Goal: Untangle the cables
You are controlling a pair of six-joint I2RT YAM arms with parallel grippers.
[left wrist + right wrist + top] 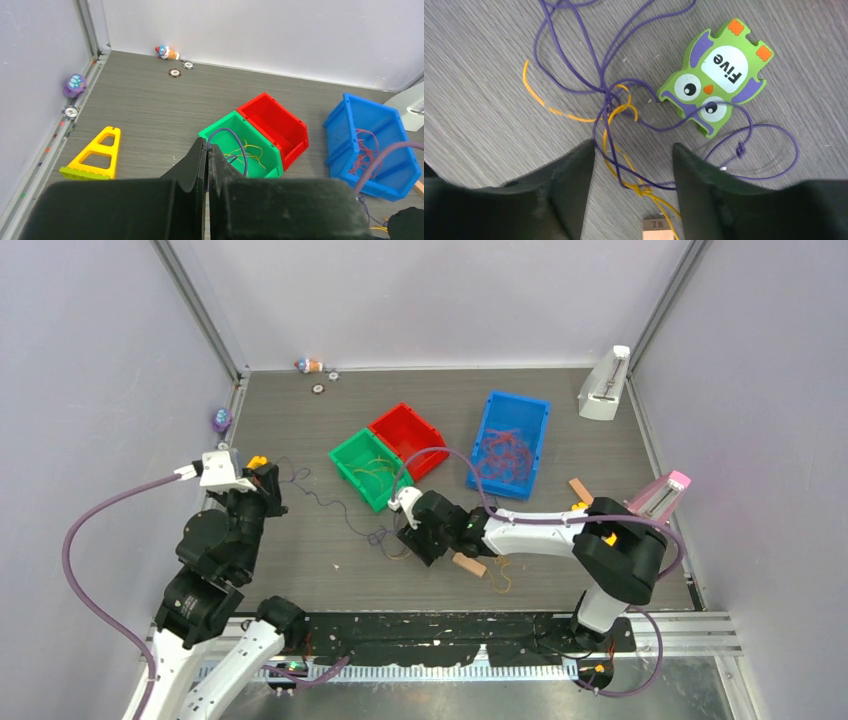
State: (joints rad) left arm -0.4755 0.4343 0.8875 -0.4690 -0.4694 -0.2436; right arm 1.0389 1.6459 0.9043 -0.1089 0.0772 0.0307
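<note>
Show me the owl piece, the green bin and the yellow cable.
owl piece (726,65): right wrist view, white belly.
green bin (217,123): left wrist view, left rim.
yellow cable (642,190): right wrist view, its lower knot.

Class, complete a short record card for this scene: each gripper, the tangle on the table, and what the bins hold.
Left gripper: jaws shut on a purple cable
Right gripper: jaws open, low over the tangle
Tangle: purple cable and yellow cable knotted, beside owl piece
Green bin: yellow strands
Blue bin: red strands
</note>
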